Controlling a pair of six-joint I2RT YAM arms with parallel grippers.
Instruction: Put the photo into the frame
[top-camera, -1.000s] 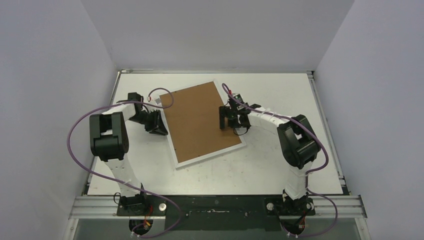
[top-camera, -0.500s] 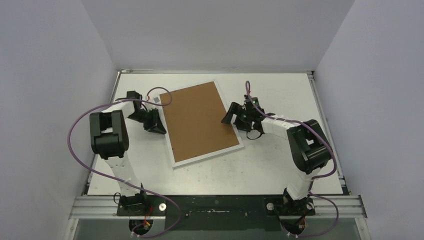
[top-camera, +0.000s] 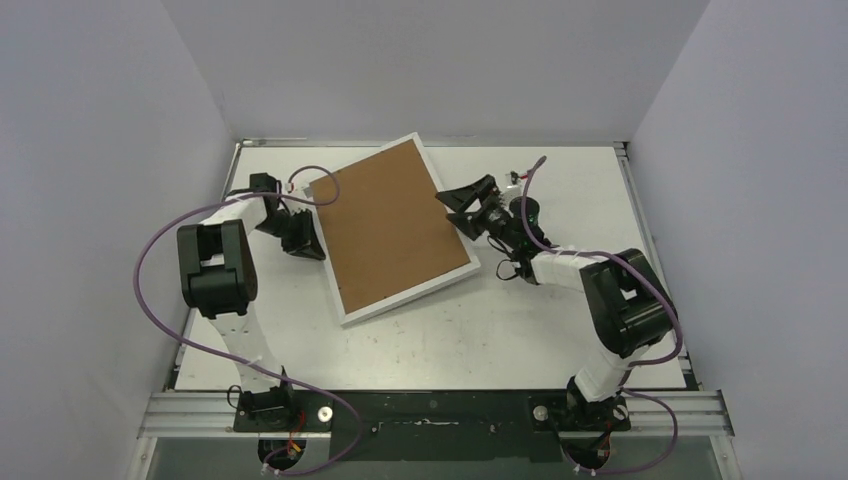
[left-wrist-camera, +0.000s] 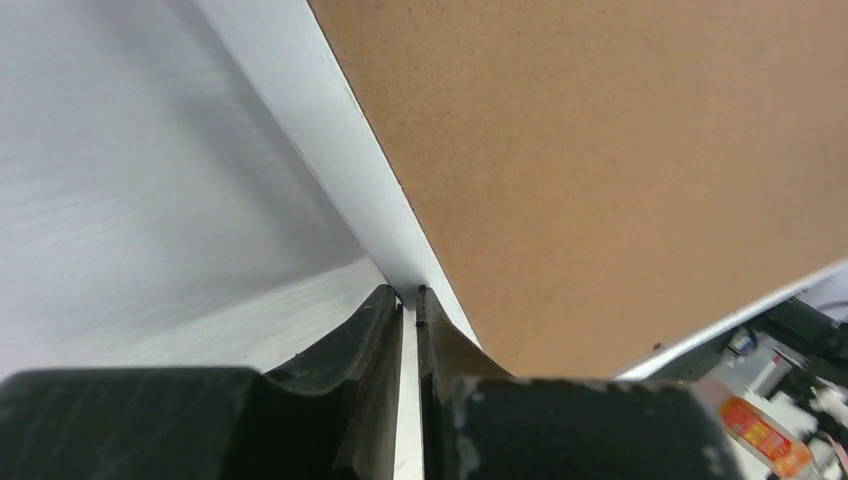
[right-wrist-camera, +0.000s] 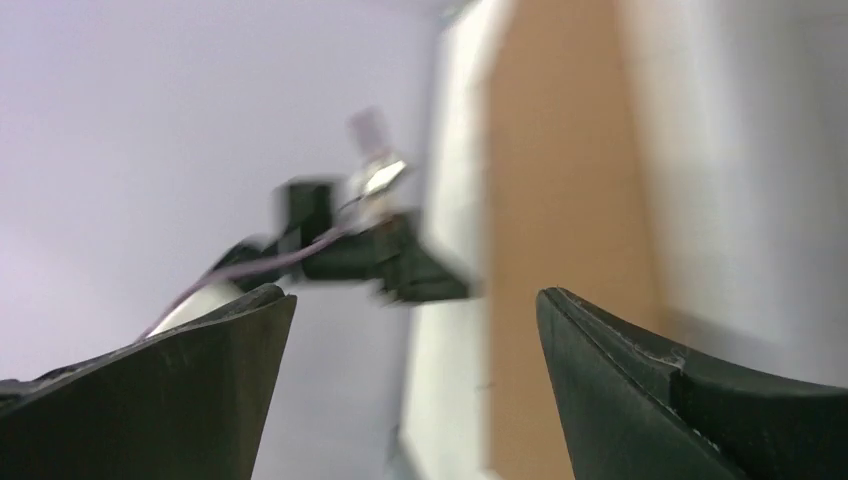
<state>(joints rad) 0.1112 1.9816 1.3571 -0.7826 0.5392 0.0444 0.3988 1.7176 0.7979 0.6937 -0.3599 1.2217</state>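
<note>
The frame (top-camera: 390, 235) lies back side up in the middle of the table (top-camera: 520, 330), turned at an angle, with 1 corner pointing toward the back wall. In the overhead view that far corner crosses the line of the table's back edge, so the frame looks tipped up rather than flat. Whether its near corner rests on the table I cannot tell. A brown backing board (top-camera: 385, 225) fills the frame's back inside a narrow white rim. The photo does not show in any view, and whether it sits under the board cannot be told.

The left gripper (top-camera: 307, 243) is at the frame's left long edge. In the left wrist view its 2 fingers (left-wrist-camera: 368, 340) are nearly pressed together, pinching the thin white rim between them, with the brown board rising on one side of the grip.

The right gripper (top-camera: 460, 207) is just beside the frame's right long edge, about halfway down from the far corner. Its jaws are spread wide and hold nothing. In the blurred right wrist view the 2 fingers (right-wrist-camera: 650, 390) stand far apart at the bottom corners, and the frame's brown back and white rim show through the gap between them. Whether either finger touches the rim cannot be told.
</note>
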